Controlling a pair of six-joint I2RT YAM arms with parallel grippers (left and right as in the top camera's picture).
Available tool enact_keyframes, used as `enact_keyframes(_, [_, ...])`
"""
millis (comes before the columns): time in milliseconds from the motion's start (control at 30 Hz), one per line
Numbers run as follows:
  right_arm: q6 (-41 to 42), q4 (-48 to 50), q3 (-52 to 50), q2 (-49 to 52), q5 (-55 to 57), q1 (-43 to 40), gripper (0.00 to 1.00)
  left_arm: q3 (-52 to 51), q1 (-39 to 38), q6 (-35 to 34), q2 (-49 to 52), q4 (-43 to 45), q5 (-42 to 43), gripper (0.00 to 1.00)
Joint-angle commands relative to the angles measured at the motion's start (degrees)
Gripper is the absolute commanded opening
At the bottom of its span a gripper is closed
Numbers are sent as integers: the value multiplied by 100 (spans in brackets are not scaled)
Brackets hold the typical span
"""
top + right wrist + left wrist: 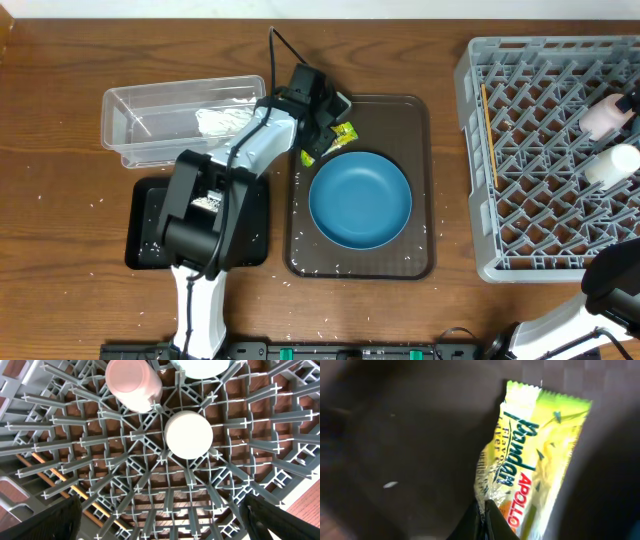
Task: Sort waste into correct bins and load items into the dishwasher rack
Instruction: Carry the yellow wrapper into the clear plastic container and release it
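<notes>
My left gripper (322, 128) is shut on the edge of the yellow-green snack wrapper (342, 135) at the brown serving tray's far left corner; the left wrist view shows the pinched wrapper (535, 455) and the jaws (483, 512). The large blue bowl (360, 200) sits on that tray. The crumpled napkin (222, 118) lies in the clear tub (130, 125). The black tray (150, 235) holds scattered rice grains. My right gripper (165, 516) hangs open and empty above the grey rack (530, 230), near the pink cup (134, 385), the white cup (189, 434) and the chopsticks (489, 135).
The brown serving tray (415, 120) lies between the bins and the rack. Loose rice grains dot the table and the tray rim. A pale round thing (202, 365) at the right wrist view's top edge is cut off. The left arm crosses over the black tray.
</notes>
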Motion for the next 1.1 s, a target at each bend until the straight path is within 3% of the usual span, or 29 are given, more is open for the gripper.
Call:
enact_keyframes(0, [72,-7,22,13,-20,33,99,120,28,-538,-793,199,-35,6])
enact_keyframes(200, [72,-7,22,13,-20,33,99,120,293,-1676,-1735,509,-487,6])
enact_keyframes(333, [74,-7,22,13,-20,33,99,118,723,-2706,-2168,295,-1550,6])
enact_keyframes(433, [74,-7,22,13,-20,33,99,118,1191,-3932,-2306,-109,-2229,6])
enact_keyframes(667, [74,-7,22,13,-20,33,99,7,2063,-7788,-2297,-1449,-2280,6])
enact_keyframes(733, [74,-7,22,13,-20,33,99,-50,2190,-8520,-2297,-1687,-2282,6])
enact_keyframes(967, [72,-7,22,13,-20,33,99,-94,2302,-9173,-2264,-1716,-2280,6])
enact_keyframes(1067, [72,-7,22,13,-20,33,99,-98,2299,-9608,-2264,-1722,-2280,13])
